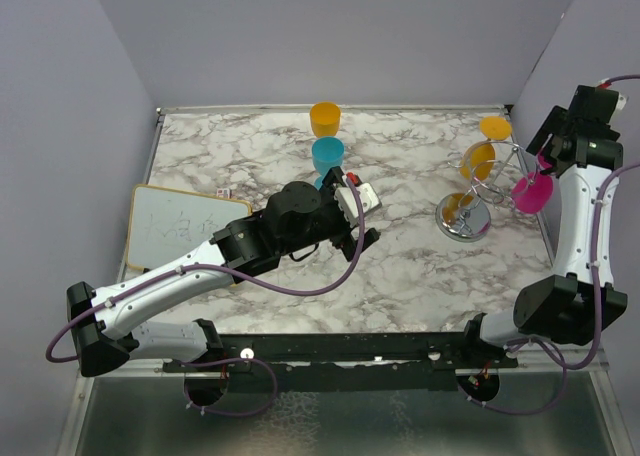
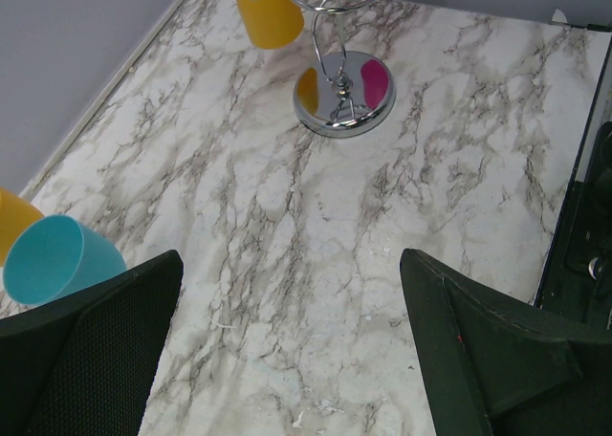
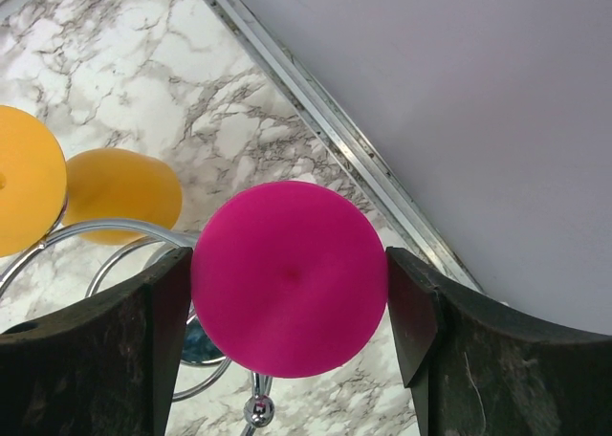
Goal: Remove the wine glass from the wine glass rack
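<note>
The silver wine glass rack (image 1: 463, 219) stands at the right of the marble table, and its disc base (image 2: 342, 97) also shows in the left wrist view. One orange glass hangs on its wire arms (image 3: 115, 230). A pink wine glass (image 1: 530, 191) hangs foot up at the rack's right side. From above, its round foot (image 3: 287, 278) fills the gap between the fingers of my right gripper (image 3: 287, 264), which touch it on both sides. My left gripper (image 2: 290, 264) hovers open over bare marble mid-table, holding nothing.
An orange cup (image 1: 324, 117) and a cyan cup (image 1: 327, 156) stand at the back centre, next to the left wrist. A small whiteboard (image 1: 180, 226) lies at the left edge. The right wall and the table's raised rim (image 3: 325, 120) run close behind the rack.
</note>
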